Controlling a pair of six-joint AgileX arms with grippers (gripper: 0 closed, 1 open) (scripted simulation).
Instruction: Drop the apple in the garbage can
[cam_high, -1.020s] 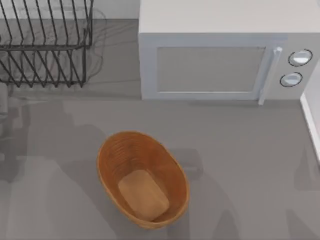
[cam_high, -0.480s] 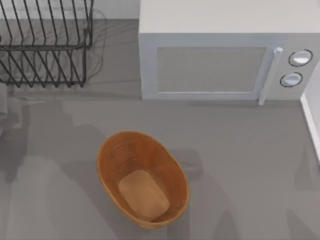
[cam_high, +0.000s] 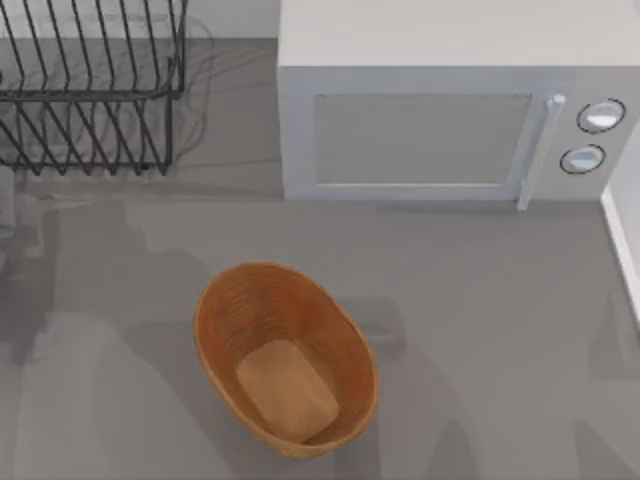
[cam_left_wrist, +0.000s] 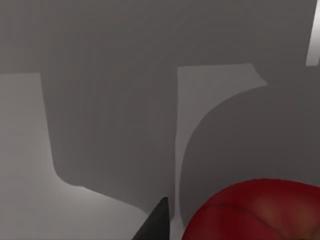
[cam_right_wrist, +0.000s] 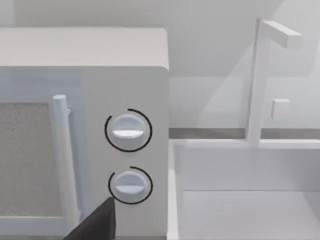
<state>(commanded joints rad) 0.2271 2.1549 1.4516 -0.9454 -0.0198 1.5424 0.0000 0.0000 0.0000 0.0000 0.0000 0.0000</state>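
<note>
While the garbage can (cam_high: 286, 357) sits empty at the lower middle of the top view, the apple (cam_left_wrist: 252, 210) shows at the lower right of the left wrist view beside a dark fingertip (cam_left_wrist: 155, 224); grip unclear. Farther back stand a microwave (cam_high: 450, 120) and wire rack (cam_high: 90, 85).

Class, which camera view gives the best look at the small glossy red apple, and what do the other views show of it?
The left wrist view: the small glossy red apple sits close up beside a dark fingertip. The top view shows the oval orange-brown garbage can with no apple inside; the right wrist view faces a white microwave.
</note>
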